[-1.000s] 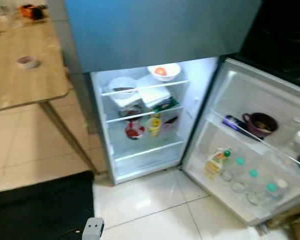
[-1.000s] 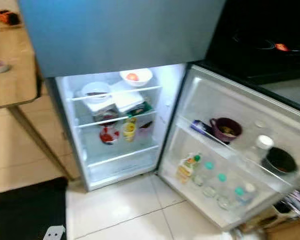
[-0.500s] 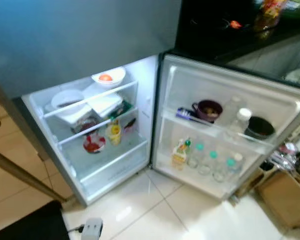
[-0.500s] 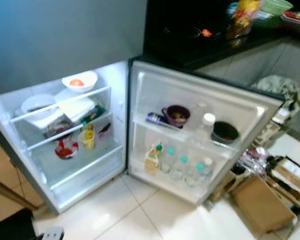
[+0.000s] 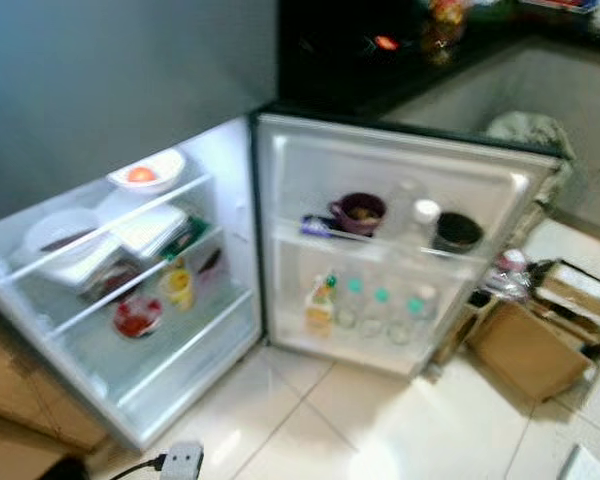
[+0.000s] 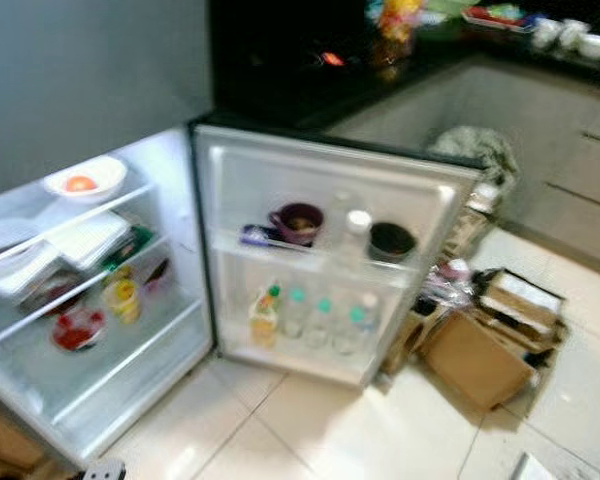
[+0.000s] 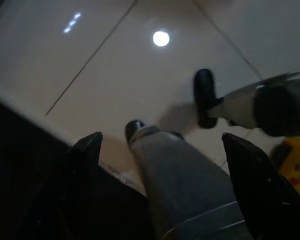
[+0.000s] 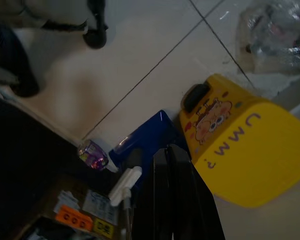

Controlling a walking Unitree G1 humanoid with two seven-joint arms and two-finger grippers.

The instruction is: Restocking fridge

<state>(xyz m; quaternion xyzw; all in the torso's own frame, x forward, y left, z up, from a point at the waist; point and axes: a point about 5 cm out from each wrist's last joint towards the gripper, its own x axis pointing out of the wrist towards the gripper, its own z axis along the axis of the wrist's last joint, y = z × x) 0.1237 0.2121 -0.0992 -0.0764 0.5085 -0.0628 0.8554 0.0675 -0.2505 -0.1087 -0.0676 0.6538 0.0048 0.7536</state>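
The fridge [image 5: 130,300] stands open, its door [image 5: 400,220] swung wide to the right of the lit compartment. On the top shelf of the compartment sits a white bowl [image 5: 145,170] holding something orange; lower down are a yellow cup [image 5: 178,287] and a red item [image 5: 137,318]. The door's upper rack holds a purple mug [image 5: 358,212], the lower rack a row of green-capped bottles [image 5: 380,312]. Cardboard boxes [image 5: 540,335] lie on the floor just right of the door. The left claw [image 7: 160,145] hangs spread wide, holding nothing, over pale floor tiles. The right claw [image 8: 177,195] hangs with fingers pressed together, empty, above a yellow stool [image 8: 245,150].
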